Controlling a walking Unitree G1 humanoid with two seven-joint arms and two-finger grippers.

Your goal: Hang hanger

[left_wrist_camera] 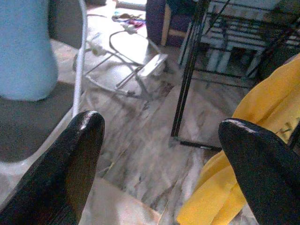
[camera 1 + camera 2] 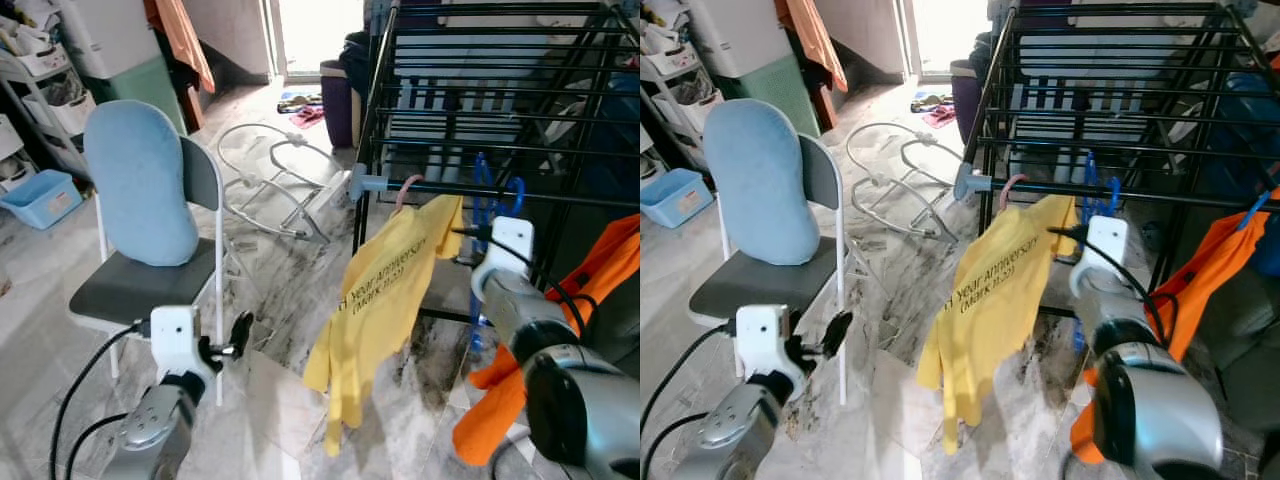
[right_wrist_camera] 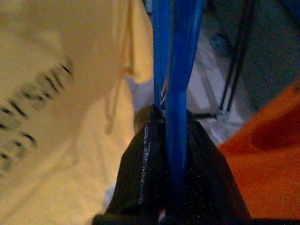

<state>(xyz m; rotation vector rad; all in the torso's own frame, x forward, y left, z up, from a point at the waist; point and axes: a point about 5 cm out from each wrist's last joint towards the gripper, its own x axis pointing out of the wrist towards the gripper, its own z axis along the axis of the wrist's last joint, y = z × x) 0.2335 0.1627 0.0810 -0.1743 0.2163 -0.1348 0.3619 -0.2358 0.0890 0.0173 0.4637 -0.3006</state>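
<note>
This is a lived-in home — a laundry or utility corner rather than a tidy room. A black metal drying rack (image 2: 500, 90) stands on a marbled tile floor (image 2: 280, 280), with a yellow T-shirt (image 2: 385, 300) and an orange garment (image 2: 590, 290) hanging from its front rail. A folding chair (image 2: 150, 270) with a blue cushion (image 2: 140, 185) sits nearby, and a baby bouncer frame (image 2: 275, 175) lies on the floor behind it. At the far side are cluttered white shelves (image 2: 40, 75), a blue plastic bin (image 2: 42, 197) and a bright doorway (image 2: 315, 35) — household things throughout.
</note>
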